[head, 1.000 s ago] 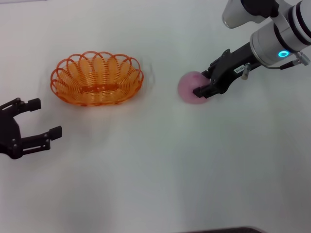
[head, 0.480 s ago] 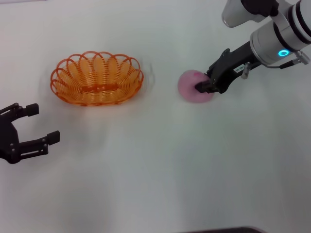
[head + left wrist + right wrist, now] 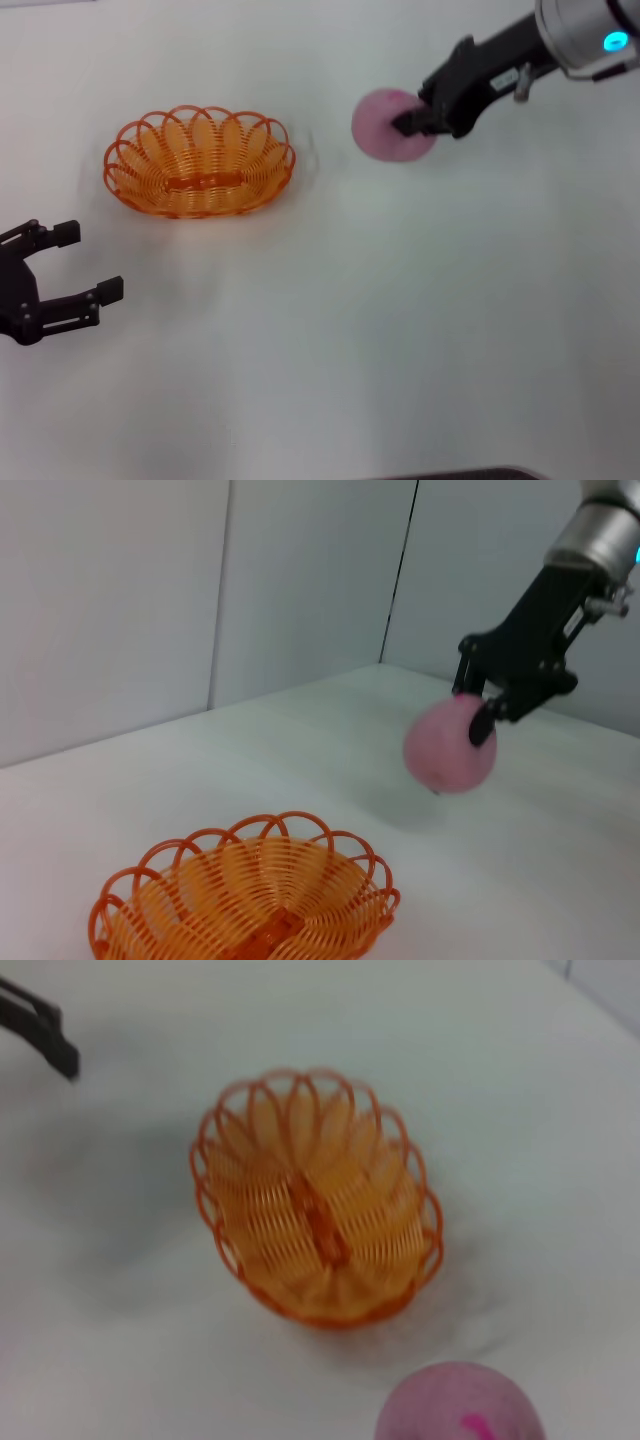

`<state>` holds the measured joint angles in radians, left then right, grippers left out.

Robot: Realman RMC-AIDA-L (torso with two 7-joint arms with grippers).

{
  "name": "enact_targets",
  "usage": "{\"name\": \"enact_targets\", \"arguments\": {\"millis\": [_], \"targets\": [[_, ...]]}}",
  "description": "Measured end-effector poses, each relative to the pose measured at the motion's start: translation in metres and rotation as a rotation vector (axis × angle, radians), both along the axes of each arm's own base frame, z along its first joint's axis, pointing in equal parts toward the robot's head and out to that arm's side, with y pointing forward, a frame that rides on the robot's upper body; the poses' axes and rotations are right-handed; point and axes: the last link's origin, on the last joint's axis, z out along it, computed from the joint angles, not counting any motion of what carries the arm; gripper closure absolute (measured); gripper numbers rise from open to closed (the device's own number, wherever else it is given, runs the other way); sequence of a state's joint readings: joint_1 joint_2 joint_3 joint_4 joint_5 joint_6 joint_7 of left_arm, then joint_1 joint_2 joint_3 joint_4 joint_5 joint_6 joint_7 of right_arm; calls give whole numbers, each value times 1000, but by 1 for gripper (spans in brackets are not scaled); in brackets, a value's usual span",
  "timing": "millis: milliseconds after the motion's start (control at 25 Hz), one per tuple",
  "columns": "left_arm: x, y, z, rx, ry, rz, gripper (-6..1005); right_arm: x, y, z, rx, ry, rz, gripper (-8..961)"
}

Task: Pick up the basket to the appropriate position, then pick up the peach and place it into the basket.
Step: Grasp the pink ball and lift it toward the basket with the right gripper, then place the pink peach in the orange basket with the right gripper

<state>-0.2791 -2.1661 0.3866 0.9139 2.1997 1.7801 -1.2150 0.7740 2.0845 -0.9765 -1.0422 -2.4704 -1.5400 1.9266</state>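
Your right claw [image 3: 412, 122] is clamped on the peach [image 3: 385, 125], lifted clear of the counter [image 3: 400, 320] toward its far edge; the orange basket [image 3: 199, 163] sits leftward, nearer the spread-open, empty left claw [image 3: 85, 262].

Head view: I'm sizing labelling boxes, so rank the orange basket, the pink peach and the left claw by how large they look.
1. Orange plastic wire-weave basket, clearly largest.
2. Black left claw, open, nearer the camera, so unsure.
3. Round pink peach, lifted in the shut right claw, partly hidden.
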Motion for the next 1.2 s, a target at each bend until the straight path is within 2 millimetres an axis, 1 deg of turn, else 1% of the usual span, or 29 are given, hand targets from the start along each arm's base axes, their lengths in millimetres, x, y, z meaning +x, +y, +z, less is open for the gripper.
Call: {"name": "enact_targets", "arguments": {"millis": [200, 280, 400, 640, 840, 1000, 1200], "targets": [[0, -1, 0, -6, -7, 5, 95, -27, 3, 13, -2, 4, 53, 812], [0, -1, 0, -7, -8, 7, 95, -34, 3, 15, 1, 1, 69, 823], [0, -2, 1, -9, -9, 6, 95, -40, 4, 15, -2, -3, 81, 831], [0, -2, 1, -9, -10, 6, 95, -44, 6, 9, -3, -7, 97, 818], [1, 0, 0, -10, -12, 6, 95, -55, 8, -6, -12, 30, 124, 807], [1, 0, -1, -11, -12, 5, 95, -59, 12, -30, -19, 65, 139, 799], [1, 1, 0, -2, -13, 6, 95, -59, 16, -60, -1, 144, 164, 788]]}}
